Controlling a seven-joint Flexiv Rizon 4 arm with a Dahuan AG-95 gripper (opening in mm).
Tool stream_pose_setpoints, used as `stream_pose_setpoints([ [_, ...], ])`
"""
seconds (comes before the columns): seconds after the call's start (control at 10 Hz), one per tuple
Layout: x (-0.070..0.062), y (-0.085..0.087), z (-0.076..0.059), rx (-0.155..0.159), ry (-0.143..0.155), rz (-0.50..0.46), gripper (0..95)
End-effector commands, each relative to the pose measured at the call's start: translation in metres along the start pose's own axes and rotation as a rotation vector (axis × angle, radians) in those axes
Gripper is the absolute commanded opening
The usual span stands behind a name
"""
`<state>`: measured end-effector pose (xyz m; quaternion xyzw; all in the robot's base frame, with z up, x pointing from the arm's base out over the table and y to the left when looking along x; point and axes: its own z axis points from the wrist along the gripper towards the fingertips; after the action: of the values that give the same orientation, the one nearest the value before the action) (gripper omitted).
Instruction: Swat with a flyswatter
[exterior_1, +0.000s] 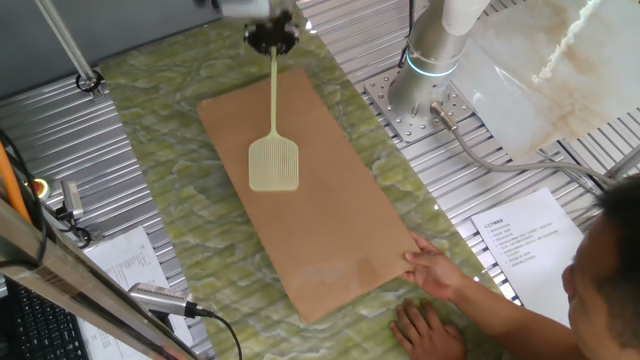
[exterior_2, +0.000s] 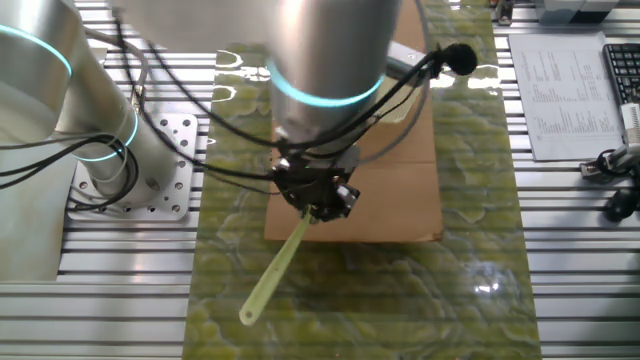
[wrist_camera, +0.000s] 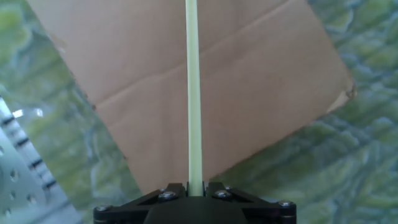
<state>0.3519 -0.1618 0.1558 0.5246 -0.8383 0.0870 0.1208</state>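
The pale yellow-green flyswatter (exterior_1: 273, 150) is held by its long thin handle. Its flat mesh head hangs over the middle of the brown board (exterior_1: 330, 230). My gripper (exterior_1: 272, 42) is shut on the handle above the board's far end. In the other fixed view the gripper (exterior_2: 318, 205) grips the handle (exterior_2: 275, 268), whose free end sticks out over the green mat. In the hand view the handle (wrist_camera: 193, 93) runs straight up from between the fingers (wrist_camera: 194, 190); the head is out of frame there.
One of a person's hands (exterior_1: 432, 270) holds the board's near corner. The board lies on a green marbled mat (exterior_1: 170, 180). The robot base (exterior_1: 430, 70) stands at the back right. Papers (exterior_1: 525, 235) and cables lie around the mat.
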Motion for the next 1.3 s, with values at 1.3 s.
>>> stream_pose_setpoints([
  [1.3,0.008,0.002,-0.056,-0.069,-0.202,0.069,0.0],
])
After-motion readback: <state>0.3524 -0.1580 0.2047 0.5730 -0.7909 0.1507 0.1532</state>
